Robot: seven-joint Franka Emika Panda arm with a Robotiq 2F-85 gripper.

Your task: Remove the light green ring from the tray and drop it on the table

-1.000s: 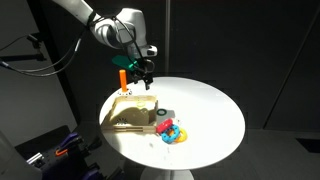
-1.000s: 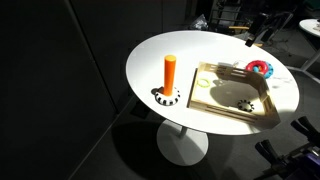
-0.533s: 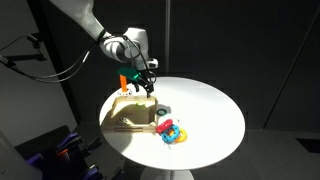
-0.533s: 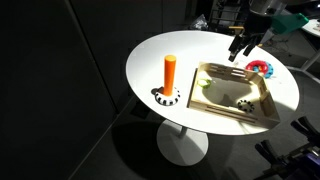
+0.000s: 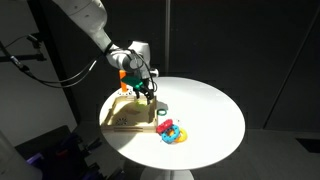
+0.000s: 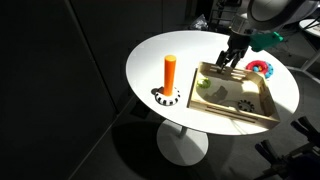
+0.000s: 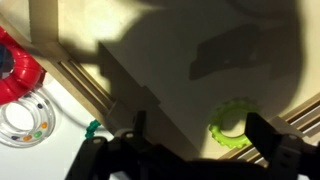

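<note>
Item: light green ring, lying flat on the floor of the wooden tray, untouched, just ahead of me and nearer my right side. My fingers: spread apart, holding nothing, hovering over the tray's interior. Also present: red, blue and yellow toy cluster on the white counter, outside the tray. Step in hand, by my judgement: approach, grasp not yet made. Next move calls for lowering to straddle the thin band, pinching, then lifting clear of the rim.
</note>
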